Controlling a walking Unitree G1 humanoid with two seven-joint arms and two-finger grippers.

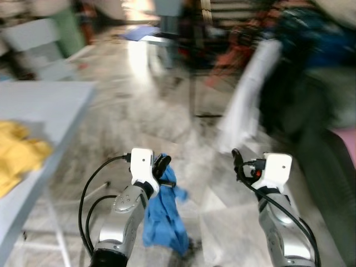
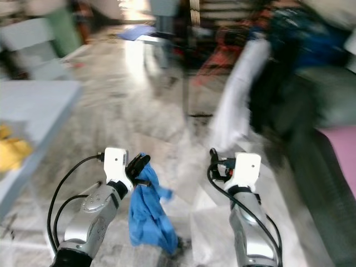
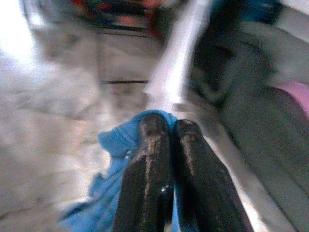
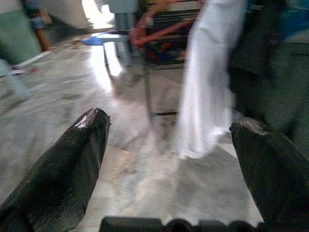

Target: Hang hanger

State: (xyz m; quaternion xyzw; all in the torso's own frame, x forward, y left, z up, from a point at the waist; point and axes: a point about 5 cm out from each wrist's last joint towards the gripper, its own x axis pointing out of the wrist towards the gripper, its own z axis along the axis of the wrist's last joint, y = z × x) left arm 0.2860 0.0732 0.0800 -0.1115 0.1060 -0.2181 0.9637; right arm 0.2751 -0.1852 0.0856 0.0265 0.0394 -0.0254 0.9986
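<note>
Above grey floor [image 1: 133,111], left gripper [image 3: 166,133] clamping blue garment [image 1: 164,214], right gripper [image 4: 171,130] spread

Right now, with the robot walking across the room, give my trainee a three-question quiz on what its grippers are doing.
1. True or false: the left gripper is shut on a blue cloth.
2. Which is the state of the right gripper? A) shut on a white garment B) open and holding nothing C) shut on a yellow cloth
3. Fill in: the yellow cloth lies on the ____ at the robot's left.

Key: 1 true; 2 B; 3 table. The white garment hangs ahead, apart from both grippers.
</note>
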